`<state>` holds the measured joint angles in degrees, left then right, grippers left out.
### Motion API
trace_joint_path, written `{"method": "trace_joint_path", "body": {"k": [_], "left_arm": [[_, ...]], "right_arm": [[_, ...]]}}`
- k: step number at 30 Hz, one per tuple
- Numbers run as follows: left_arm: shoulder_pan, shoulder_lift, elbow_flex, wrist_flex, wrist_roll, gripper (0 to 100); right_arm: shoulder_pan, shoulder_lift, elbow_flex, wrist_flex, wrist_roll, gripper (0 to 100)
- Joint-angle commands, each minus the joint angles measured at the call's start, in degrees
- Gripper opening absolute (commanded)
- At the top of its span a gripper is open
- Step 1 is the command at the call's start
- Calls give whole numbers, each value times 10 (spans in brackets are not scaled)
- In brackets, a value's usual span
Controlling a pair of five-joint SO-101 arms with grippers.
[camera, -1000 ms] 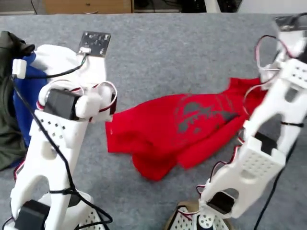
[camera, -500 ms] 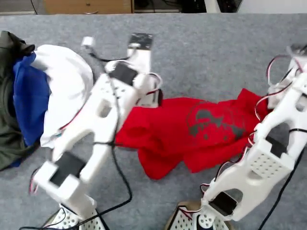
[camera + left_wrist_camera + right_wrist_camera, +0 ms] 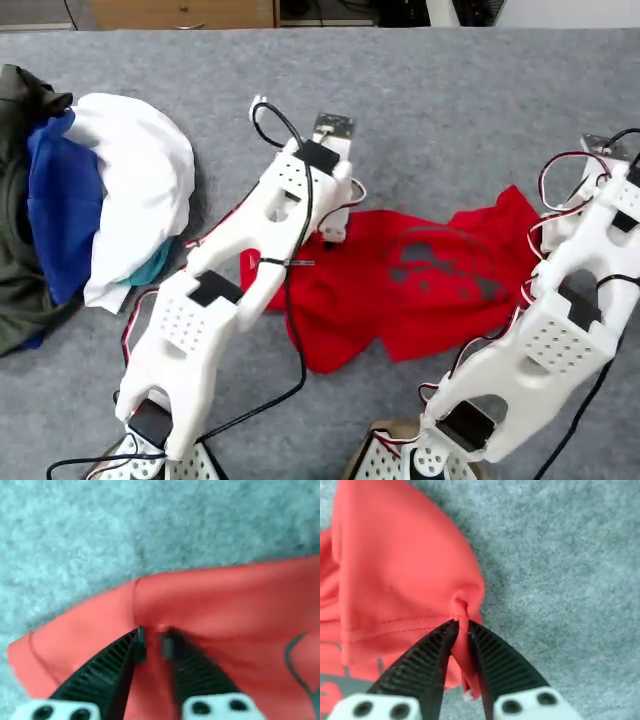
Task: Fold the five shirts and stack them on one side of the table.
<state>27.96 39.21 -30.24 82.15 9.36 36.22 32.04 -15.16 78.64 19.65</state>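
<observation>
A red shirt with a grey print lies crumpled on the grey table, right of centre. My left gripper sits at its upper left edge. In the left wrist view the gripper is closing over the red shirt, still slightly open. My right gripper is at the shirt's far right corner. The right wrist view has the gripper shut on a fold of the red shirt. At the table's left edge lies a heap: a white shirt, a blue shirt and a dark green shirt.
A bit of teal cloth peeks out under the white shirt. Both arm bases stand at the near edge. The far side of the grey table is bare carpet-like cloth. Wooden furniture stands beyond the far edge.
My left arm swung from over the heap at the left across to the red shirt's upper left edge. The red shirt stayed about where it was, about as wide as before.
</observation>
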Motion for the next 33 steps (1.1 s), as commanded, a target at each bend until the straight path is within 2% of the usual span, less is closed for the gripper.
{"method": "trace_joint_path", "body": {"k": [1, 4, 11, 14, 19, 22, 30, 33], "left_arm": [[-2, -5, -49, 9, 1, 16], [-10, -17, -91, 29, 2, 19], [-11, -78, -329, 179, -6, 19], [-8, -110, -382, 187, -18, 19], [-17, -222, -392, 187, -20, 19], [-18, -268, -356, 187, -20, 19], [-16, -364, -82, 187, -41, 24], [-8, -427, 14, 186, -60, 24]], "right_arm": [[7, -12, 0, -5, 0, 3], [7, -36, 0, 0, 0, 3], [-17, -163, -62, 62, 1, 4], [-27, -228, -118, 93, 1, 4], [-47, -325, -191, 116, 1, 5], [-59, -367, -202, 117, 1, 5], [-68, -436, -184, 127, 3, 5], [-73, -463, -181, 127, 41, 5]]}}
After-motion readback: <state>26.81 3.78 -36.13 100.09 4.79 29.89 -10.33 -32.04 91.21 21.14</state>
